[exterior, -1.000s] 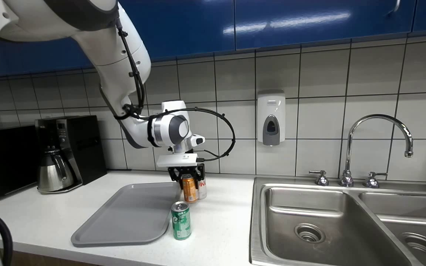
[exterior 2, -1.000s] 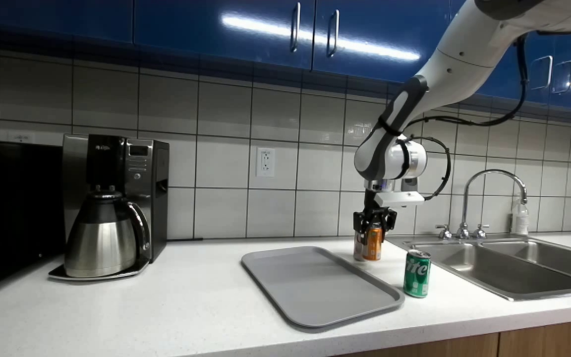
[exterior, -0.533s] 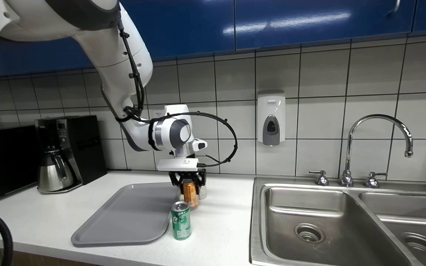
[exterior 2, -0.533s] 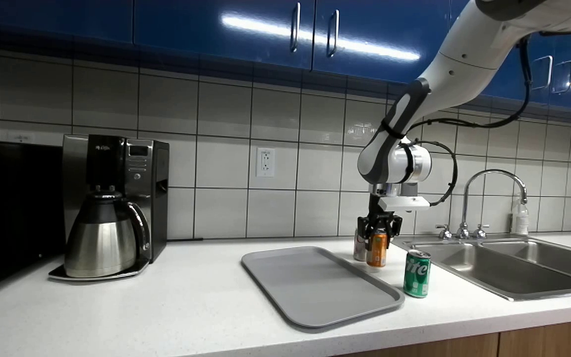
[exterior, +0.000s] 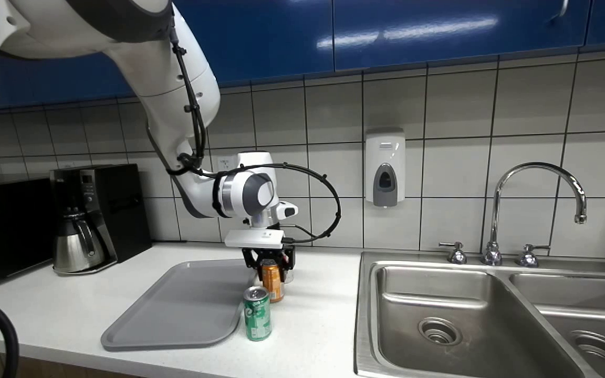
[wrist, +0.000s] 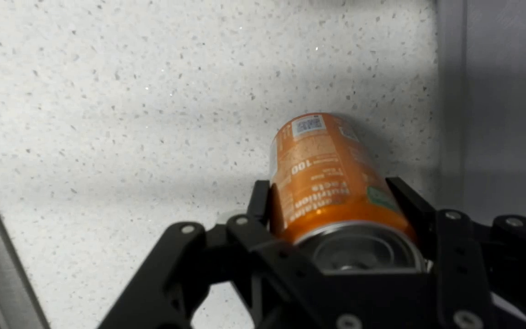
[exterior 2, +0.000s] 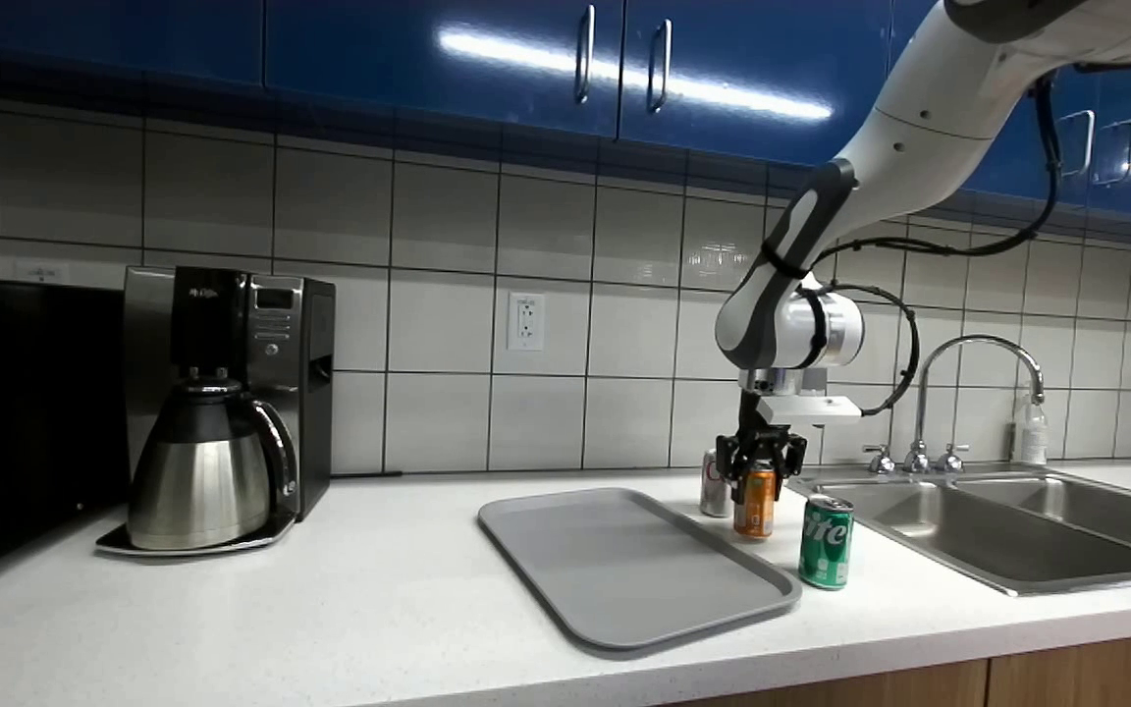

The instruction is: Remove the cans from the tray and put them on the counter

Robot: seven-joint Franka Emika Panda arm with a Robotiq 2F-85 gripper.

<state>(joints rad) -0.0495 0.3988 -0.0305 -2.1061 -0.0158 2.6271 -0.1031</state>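
My gripper (wrist: 328,183) is shut on the orange-brown can (wrist: 320,169), one finger on each side of its upper part. That can hangs or stands upright beside the grey tray (exterior 2: 624,579), over the counter (exterior: 313,336); whether its base touches the surface I cannot tell. In both exterior views the gripper (exterior: 271,277) reaches down onto the orange-brown can (exterior 2: 755,511) from above. Closer to the counter's front edge, the green can (exterior 2: 826,545) stands upright just off the tray's rim, with its silver top showing (exterior: 256,293). Nothing lies on the tray.
A small white-and-red can (exterior 2: 715,488) stands behind the held one, mostly hidden in an exterior view. The steel sink (exterior: 439,299) with its faucet (exterior: 533,168) borders the counter. A coffee maker (exterior 2: 222,422) stands at the far end, and a soap dispenser (exterior: 385,168) hangs on the wall.
The gripper has carried the orange-brown can toward the counter's front edge, away from the white-and-red can and nearer the green one. The grip stays shut; tray and green can have not moved.
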